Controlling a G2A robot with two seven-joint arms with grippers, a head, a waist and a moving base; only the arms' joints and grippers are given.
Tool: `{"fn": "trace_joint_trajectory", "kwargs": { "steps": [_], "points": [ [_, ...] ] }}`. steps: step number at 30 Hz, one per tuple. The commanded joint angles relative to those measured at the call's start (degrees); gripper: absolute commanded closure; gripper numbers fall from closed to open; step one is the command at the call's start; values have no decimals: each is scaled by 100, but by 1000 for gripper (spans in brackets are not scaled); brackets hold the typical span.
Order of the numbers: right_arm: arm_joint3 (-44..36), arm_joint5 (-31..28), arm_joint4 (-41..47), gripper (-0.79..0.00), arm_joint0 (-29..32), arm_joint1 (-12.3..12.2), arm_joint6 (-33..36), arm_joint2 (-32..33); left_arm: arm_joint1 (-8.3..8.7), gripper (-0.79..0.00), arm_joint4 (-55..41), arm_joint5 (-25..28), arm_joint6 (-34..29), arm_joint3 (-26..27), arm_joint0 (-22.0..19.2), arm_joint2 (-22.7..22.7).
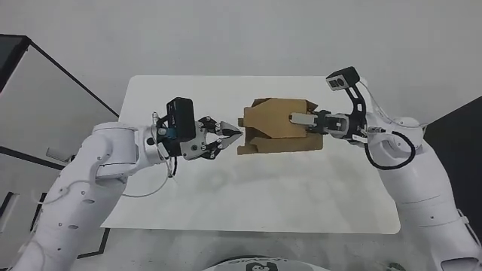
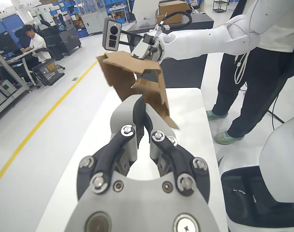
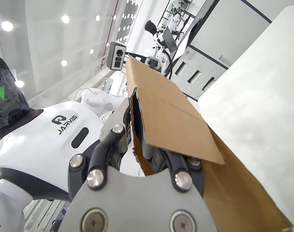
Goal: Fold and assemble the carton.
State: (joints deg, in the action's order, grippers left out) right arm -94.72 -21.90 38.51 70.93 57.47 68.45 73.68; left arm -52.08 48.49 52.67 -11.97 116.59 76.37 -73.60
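Above the worktop's [image 1: 263, 196] middle hangs the carton [image 1: 279, 124], half-opened, your right claw [image 1: 300, 119] clamped on its right wall. Your left claw [image 1: 230, 132], drawn together and empty, is just beside the left flaps [image 1: 246, 123]; push them inward slowly and squarely.

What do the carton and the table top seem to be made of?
The carton looks like brown cardboard, matte, with crease lines and ragged cut edges that show some thickness. The table top is a smooth white surface with a slight sheen, likely laminate or painted board; the look leaves that open.
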Motion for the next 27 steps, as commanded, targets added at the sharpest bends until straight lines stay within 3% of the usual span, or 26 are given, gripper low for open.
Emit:
{"fn": "trace_joint_trajectory", "kwargs": {
  "steps": [1,27],
  "points": [
    [-13,0,11,0,1,9,-56,-19,-7,0,-10,-35,-28,78,-40,37],
    [37,208,-214,0,-27,53,-465,-17,-43,0,-296,237,-402,39,-364,452]
  ]
}}
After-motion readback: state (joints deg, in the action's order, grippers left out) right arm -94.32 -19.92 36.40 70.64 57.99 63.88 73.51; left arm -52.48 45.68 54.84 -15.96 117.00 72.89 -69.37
